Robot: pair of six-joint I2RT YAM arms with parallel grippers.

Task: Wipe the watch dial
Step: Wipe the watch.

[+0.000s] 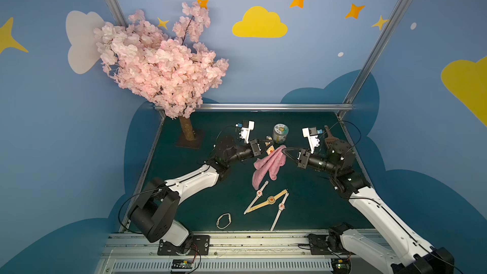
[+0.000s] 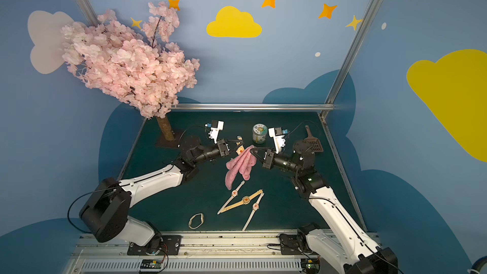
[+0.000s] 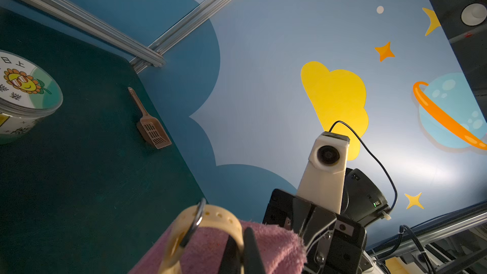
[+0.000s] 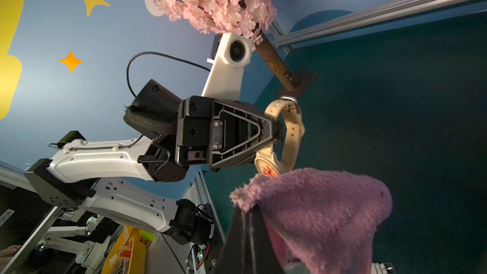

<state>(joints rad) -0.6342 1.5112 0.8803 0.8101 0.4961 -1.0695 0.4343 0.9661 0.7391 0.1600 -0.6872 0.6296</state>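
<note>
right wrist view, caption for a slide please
Left hand holds a cream watch, pink cloth meeting its dial

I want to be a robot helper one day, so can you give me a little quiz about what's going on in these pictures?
1. True or false: the right pincer is shut on the pink cloth.
2. What does the left pincer hold up off the table? A: a spoon. B: a cream watch. C: a ball.
3. How many watches lie with their straps stretched out on the table, near the cloth?

Key: 1 true. 2 B. 3 three.
</note>
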